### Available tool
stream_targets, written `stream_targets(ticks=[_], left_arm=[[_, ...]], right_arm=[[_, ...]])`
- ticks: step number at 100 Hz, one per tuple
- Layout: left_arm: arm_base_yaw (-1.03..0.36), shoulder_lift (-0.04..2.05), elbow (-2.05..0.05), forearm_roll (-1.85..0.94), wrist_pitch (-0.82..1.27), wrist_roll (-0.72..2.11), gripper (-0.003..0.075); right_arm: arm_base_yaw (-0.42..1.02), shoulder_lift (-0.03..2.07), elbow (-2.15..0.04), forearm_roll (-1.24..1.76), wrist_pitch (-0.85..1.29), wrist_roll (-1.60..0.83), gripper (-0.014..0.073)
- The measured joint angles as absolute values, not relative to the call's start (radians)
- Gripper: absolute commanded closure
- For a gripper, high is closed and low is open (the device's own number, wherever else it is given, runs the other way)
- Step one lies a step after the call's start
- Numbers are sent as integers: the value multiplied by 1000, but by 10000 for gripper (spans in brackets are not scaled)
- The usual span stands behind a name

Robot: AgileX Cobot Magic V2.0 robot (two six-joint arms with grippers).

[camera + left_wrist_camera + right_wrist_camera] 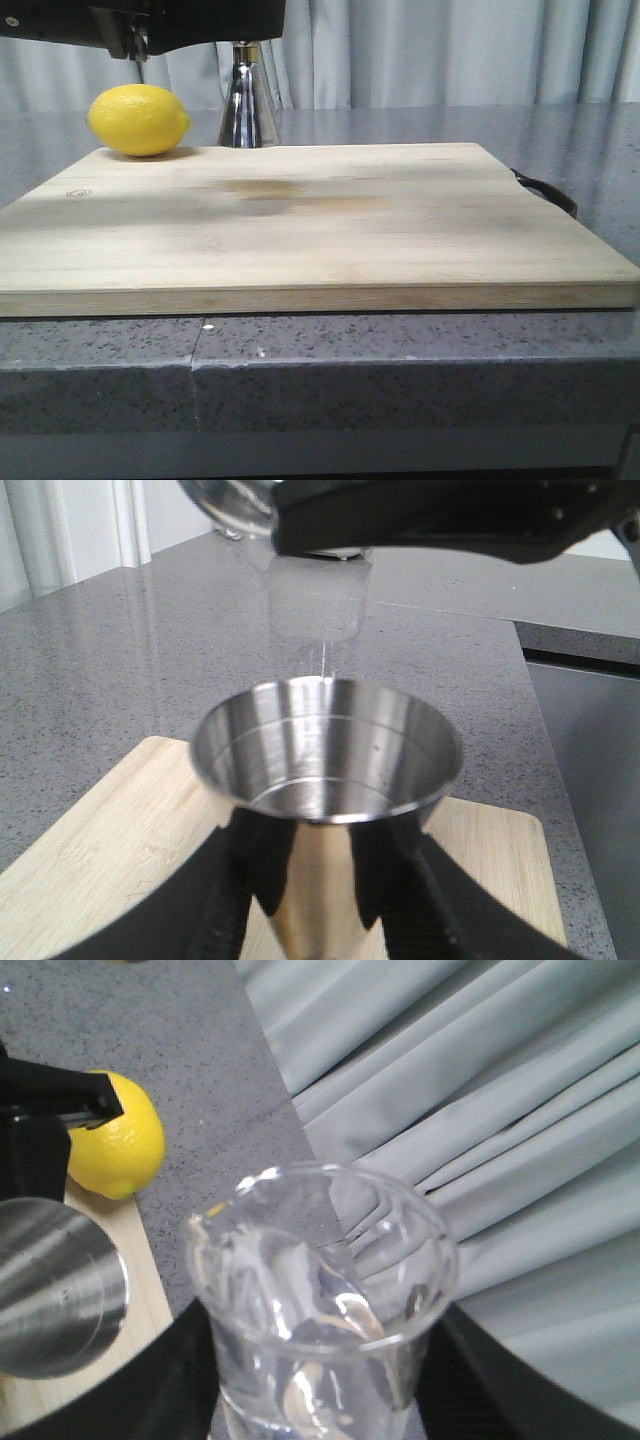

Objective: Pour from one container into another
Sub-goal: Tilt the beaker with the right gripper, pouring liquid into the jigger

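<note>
The clear glass beaker, thin-walled with a flared rim and pouring lip, is pinched between the dark fingers of the right gripper and is held tilted above the jigger. A thin stream is seen falling into the jigger's open cup only in the left wrist view. The jigger, of polished steel with a ringed inner wall and a narrowing body, is clasped on both sides by the black fingers of the left gripper. In the front view only its flared lower cone is seen, held up just behind the far edge of the pale, smooth-grained wooden cutting board, near a dimpled yellow lemon. The board lies on a speckled grey countertop; pleated grey curtains hang behind.
</note>
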State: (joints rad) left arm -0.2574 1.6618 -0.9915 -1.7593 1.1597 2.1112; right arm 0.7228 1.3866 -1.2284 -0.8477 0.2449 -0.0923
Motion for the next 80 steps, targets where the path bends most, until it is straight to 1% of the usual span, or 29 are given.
stream_targets(ticks=[80], left_arm=[[-257,1662,-991,-1759,1160,2111,490]], right_arm=[[724,1433,-1230,-1026,206,-92,275]])
